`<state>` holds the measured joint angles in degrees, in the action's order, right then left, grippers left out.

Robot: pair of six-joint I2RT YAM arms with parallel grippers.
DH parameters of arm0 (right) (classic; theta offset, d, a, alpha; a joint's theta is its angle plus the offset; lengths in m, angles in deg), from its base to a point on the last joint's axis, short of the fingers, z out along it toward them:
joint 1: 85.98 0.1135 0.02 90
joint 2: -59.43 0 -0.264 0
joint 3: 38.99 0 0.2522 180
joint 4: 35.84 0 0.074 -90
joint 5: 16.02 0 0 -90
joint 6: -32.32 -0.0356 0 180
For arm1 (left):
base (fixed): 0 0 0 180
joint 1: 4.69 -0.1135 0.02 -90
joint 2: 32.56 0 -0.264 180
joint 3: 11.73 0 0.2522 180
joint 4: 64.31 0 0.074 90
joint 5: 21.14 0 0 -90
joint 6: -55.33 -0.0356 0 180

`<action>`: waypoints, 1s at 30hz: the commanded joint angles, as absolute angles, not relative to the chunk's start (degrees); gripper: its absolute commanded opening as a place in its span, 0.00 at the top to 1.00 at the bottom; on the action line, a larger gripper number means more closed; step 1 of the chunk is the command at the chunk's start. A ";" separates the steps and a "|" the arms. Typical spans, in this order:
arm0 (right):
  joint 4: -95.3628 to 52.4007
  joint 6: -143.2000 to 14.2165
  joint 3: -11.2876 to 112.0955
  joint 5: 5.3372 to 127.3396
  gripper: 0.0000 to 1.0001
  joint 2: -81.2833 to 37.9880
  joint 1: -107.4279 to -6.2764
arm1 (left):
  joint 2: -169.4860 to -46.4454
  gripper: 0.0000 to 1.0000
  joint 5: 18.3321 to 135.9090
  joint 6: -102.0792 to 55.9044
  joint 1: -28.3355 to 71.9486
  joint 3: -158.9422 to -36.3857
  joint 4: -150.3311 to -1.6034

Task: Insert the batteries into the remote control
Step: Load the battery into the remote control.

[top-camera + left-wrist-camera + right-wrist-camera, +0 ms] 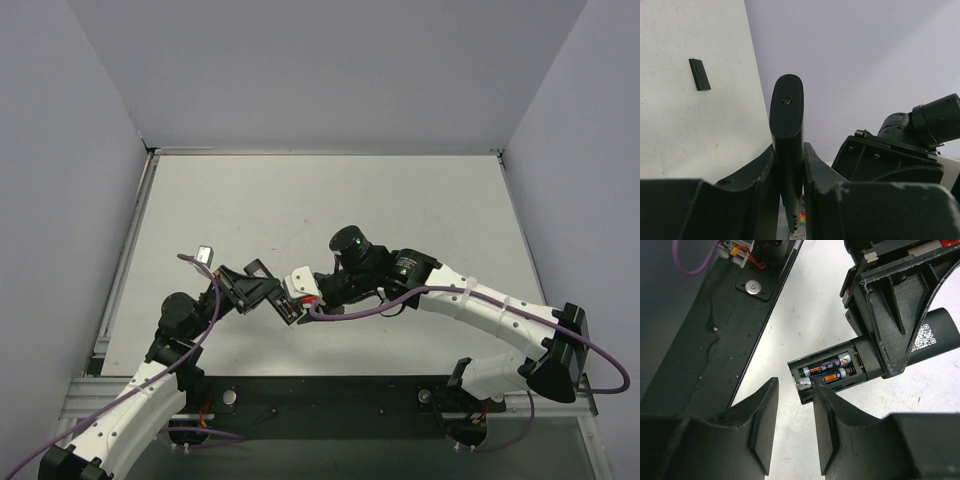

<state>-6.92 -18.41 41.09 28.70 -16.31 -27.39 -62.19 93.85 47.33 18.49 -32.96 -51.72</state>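
Left tool (789,149): pressed together on the remote control (786,110), pinching its body and holding it off the worktop (670,125).
Right tool (795,386): nearly closed, with nothing between its fingers; one fingertip (816,387) touches the open end of the remote, just ahead of the tool.
Batteries (827,369): both lie side by side in the open compartment, directly in front of the right tool.
Step in hand: judged to be seating the nearer cell. Press gently along its length toward the far contact, with the left tool holding the remote level.
Battery cover (700,74): flat on the worktop, well apart from the left tool, not yet fitted.
Markings: QR code (924,337) on the remote's back. The battery print is dark with an orange band and too small to read.
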 commanded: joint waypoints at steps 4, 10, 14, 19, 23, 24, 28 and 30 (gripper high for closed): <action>-8.72 -15.14 42.80 26.43 0.72 -17.73 -26.92 | -61.83 1.00 95.40 46.54 18.60 -36.48 -49.16; -8.63 -14.96 43.06 27.57 0.74 -18.88 -26.65 | -62.00 1.00 95.49 46.63 18.60 -36.83 -48.98; -8.72 -14.87 43.32 28.45 0.75 -19.58 -26.65 | -61.92 1.00 95.49 46.72 18.60 -37.09 -48.89; -8.63 -14.79 43.50 30.29 0.78 -20.19 -26.48 | -61.83 1.00 95.67 46.72 18.60 -37.27 -48.89; -8.80 -14.96 43.50 32.40 0.79 -20.63 -26.48 | -61.83 1.00 95.67 46.72 18.60 -37.53 -48.89; -8.89 -14.96 43.59 32.93 0.80 -20.55 -26.30 | -61.83 1.00 95.75 46.72 18.60 -37.62 -48.80; -8.89 -15.57 44.03 34.95 0.81 -21.25 -26.39 | -61.92 1.00 96.02 46.72 18.60 -37.89 -48.37; -8.63 -15.84 44.47 35.57 0.83 -22.04 -26.30 | -62.00 1.00 96.28 46.72 18.60 -37.80 -47.75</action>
<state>-7.62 -16.03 41.95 33.25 -20.09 -26.58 -62.34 94.51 46.04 18.46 -33.92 -52.75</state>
